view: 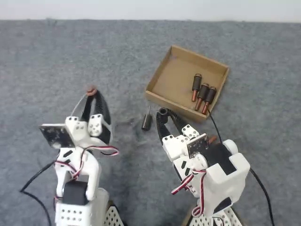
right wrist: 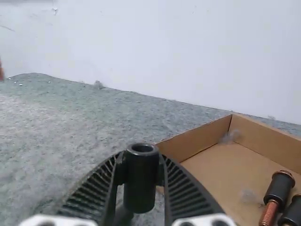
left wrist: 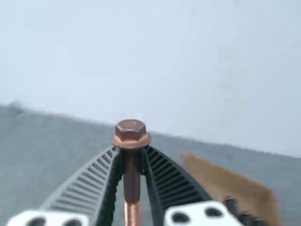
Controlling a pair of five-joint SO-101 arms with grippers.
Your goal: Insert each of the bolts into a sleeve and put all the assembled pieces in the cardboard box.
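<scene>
Pinching a bolt, left hand sits beside right hand pinching a sleeve.

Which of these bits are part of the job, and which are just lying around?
Job: bolt in left fingers; sleeve in right fingers; loose sleeve; cardboard box; three assembled pieces inside it.
Just there: grey carpet; black cables.
</scene>
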